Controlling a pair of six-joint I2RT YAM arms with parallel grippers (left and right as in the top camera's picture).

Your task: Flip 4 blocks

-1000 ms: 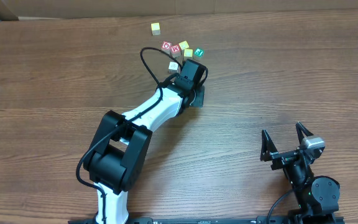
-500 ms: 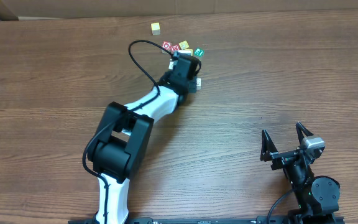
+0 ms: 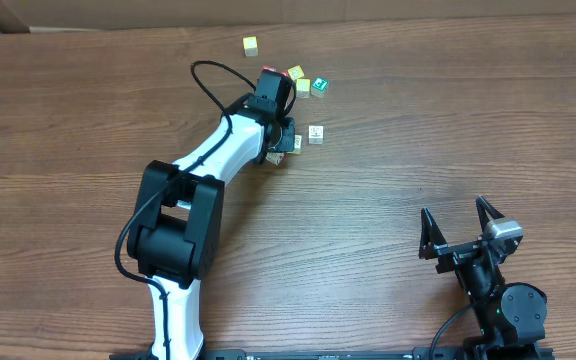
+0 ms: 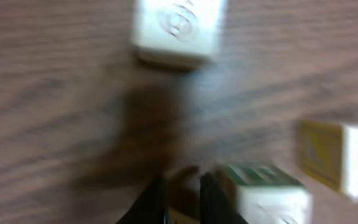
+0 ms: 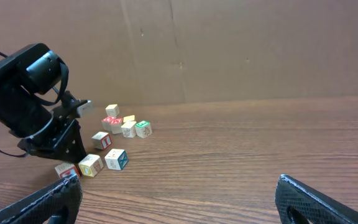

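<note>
Printed marks are seen on the cube faces, but few are sharp enough to be read. A faint round mark is made out on one pale cube in the blurred left wrist view.

Ten cubes are counted from the right wrist view. Four pale blocks (image 5: 116, 158) are scattered toward the far edge of the table (image 3: 448, 120), about midway along it. Closer to that edge, five coloured cubes (image 3: 319, 85) in red, yellow and green are clustered. A lone yellow cube (image 3: 251, 44) is set apart from them, nearer the far edge.

The left gripper (image 4: 182, 183) is lowered among the blocks, its fingers drawn close with a slim gap between them. Whether anything is pinched cannot be told. A green-topped cube (image 4: 266, 186) is seen just beside one finger.

The right gripper (image 3: 453, 208) is spread wide and empty near the table's near right corner.
</note>
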